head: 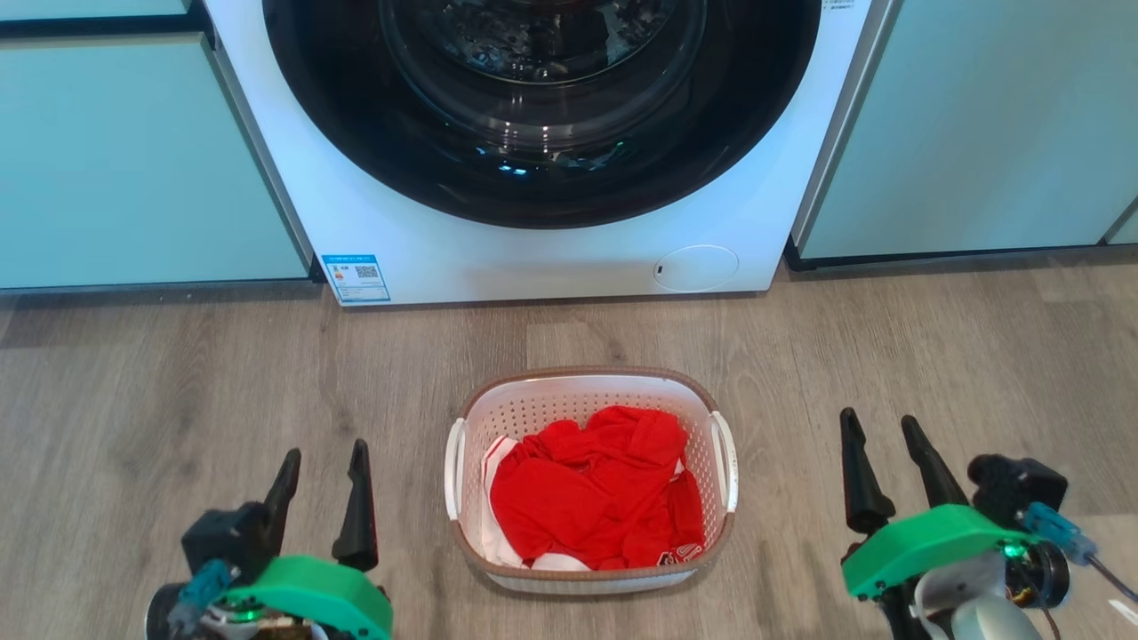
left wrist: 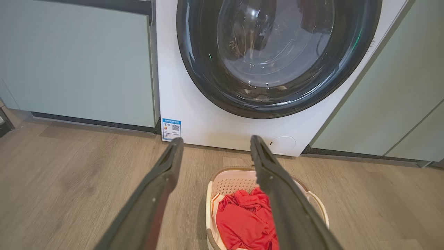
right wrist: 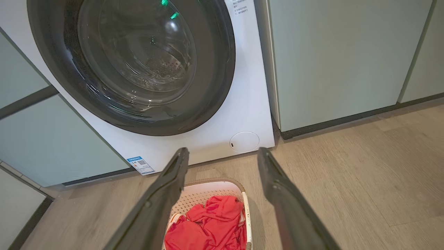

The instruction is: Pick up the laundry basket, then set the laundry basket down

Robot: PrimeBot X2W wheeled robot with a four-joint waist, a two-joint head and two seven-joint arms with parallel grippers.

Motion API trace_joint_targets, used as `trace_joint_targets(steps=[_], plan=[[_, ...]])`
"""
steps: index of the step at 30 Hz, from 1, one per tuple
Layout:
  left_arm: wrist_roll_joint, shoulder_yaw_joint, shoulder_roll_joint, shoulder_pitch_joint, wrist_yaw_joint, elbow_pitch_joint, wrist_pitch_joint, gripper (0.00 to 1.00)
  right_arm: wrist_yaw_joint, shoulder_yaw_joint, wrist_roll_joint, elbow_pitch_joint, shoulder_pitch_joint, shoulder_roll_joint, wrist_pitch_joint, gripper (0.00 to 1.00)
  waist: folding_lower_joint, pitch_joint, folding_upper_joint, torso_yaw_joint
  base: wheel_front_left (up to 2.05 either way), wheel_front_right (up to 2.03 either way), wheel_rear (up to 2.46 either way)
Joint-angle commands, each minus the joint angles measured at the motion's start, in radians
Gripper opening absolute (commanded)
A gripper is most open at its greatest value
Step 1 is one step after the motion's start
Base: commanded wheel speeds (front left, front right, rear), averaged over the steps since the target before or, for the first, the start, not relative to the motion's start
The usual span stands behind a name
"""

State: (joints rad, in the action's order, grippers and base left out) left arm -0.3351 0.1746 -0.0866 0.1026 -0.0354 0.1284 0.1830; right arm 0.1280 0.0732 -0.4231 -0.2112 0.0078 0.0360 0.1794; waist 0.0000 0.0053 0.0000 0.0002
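White perforated laundry basket, brown-rimmed

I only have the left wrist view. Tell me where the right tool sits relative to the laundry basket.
Observer: The head view shows the right tool open, off to the right of the laundry basket and apart from its right handle.
Operator: Report the basket's near end. My view cuts it off.
Observer: The brown rim runs unbroken round the near end.
Operator: Now give me the other side from above.
Observer: The left tool sits left of the left handle, with bare floor between them.
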Motion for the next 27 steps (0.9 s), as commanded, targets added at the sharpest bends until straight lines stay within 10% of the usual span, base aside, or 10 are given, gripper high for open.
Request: trace_joint_targets(steps=[1, 27], plan=[[0.039, -0.024, -0.010, -0.032, 0.001, -0.037, 0.019, 1.00, 0.002, 0.029, 0.036, 0.038, -0.019, 0.011, 0.022, 1.00, 0.0000, 0.000, 0.0000, 0.000, 0.00, 0.00, 0.00], [0.277, -0.050, 0.020, 0.004, 0.018, -0.022, 0.079, 1.00, 0.003, 0.062, 0.263, 0.034, -0.005, 0.014, 0.082, 1.00, 0.0000, -0.004, 0.0000, -0.002, 0.00, 0.00, 0.00]])
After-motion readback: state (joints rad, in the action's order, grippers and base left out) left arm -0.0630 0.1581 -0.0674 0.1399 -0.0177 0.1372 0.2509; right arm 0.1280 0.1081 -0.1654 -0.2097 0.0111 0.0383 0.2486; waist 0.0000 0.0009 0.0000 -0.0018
